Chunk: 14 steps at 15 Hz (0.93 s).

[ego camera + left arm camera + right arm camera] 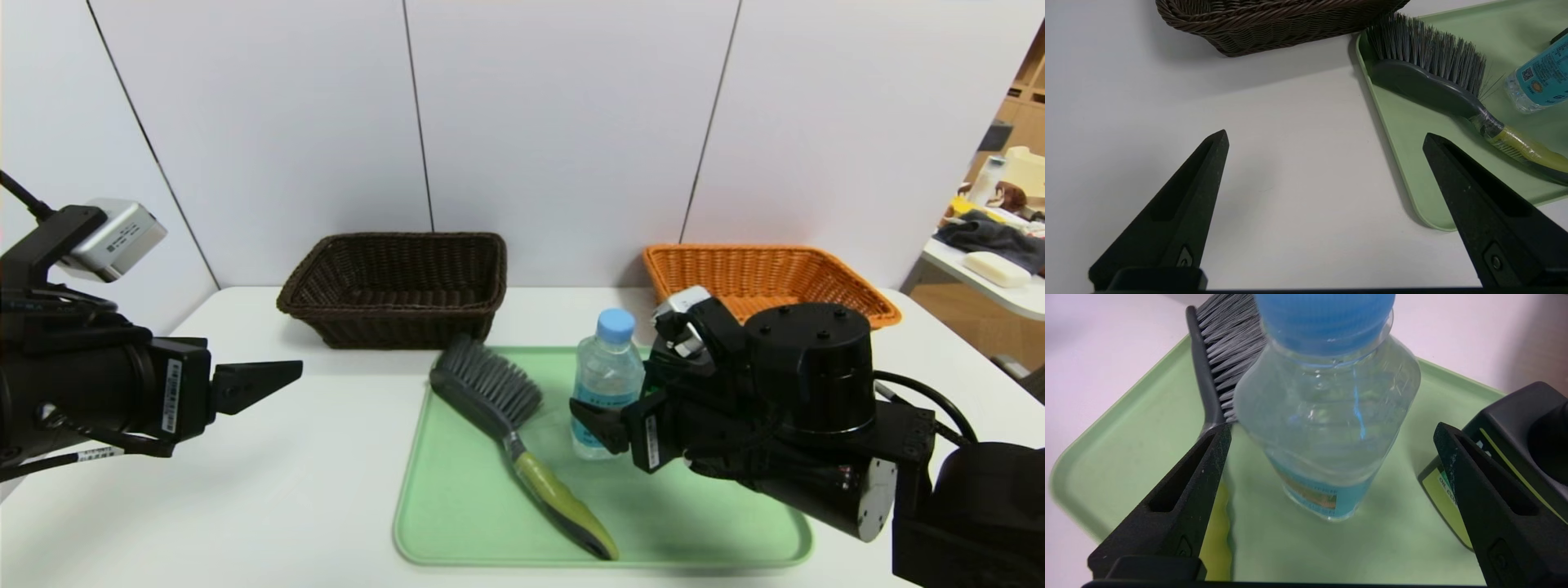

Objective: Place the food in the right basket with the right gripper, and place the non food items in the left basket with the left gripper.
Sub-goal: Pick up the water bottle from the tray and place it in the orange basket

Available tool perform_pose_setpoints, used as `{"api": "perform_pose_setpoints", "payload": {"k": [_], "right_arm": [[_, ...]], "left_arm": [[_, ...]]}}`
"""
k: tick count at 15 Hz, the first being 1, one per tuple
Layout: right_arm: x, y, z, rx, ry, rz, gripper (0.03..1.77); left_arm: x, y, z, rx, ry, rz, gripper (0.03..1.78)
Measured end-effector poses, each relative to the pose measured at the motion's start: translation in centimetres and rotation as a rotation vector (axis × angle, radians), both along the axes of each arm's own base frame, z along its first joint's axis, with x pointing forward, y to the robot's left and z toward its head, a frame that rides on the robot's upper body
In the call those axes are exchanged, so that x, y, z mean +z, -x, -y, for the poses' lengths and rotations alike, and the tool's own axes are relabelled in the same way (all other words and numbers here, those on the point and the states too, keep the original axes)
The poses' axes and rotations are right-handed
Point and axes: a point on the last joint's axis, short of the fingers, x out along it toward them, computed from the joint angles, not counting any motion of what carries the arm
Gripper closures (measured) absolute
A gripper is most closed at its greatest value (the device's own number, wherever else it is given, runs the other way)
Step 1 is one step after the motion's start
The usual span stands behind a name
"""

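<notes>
Currently on green tray (pixel 457 523): upright water bottle (pixel 604 384), scrub brush (pixel 510 425), black pump bottle (pixel 1506 457). Right gripper (pixel 1327 433) wide open, fingers flanking the water bottle, apart from it. Left gripper (pixel 1325 139) wide open above bare tabletop (pixel 1290 183). Dark brown basket (pixel 396 286) and orange basket (pixel 763 278) behind the tray.

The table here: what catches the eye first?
A clear water bottle stands on a green tray, with the right gripper open around it. Beside it lies a scrub brush. Behind stand a dark basket and an orange basket.
</notes>
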Motion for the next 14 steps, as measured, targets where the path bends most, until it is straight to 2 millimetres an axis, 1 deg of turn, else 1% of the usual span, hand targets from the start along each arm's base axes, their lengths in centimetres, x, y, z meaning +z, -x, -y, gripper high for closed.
{"api": "perform_pose_setpoints", "payload": {"k": [5,8,14], "right_arm": [[-1.3,-0.6,-0.3,-0.033,0.014,-0.006,0.09],[-1.4,-1.0,-0.6,-0.033,-0.013,0.026,0.09],[-2.3,-1.0,-0.7,-0.018,-0.024,0.029,0.09]], "left_arm": [[-0.1,-0.1,0.0,0.0,-0.001,-0.005,0.12],[-0.1,-0.1,0.0,-0.001,-0.001,-0.005,0.12],[-0.1,-0.1,0.1,-0.002,-0.001,-0.005,0.12]]}}
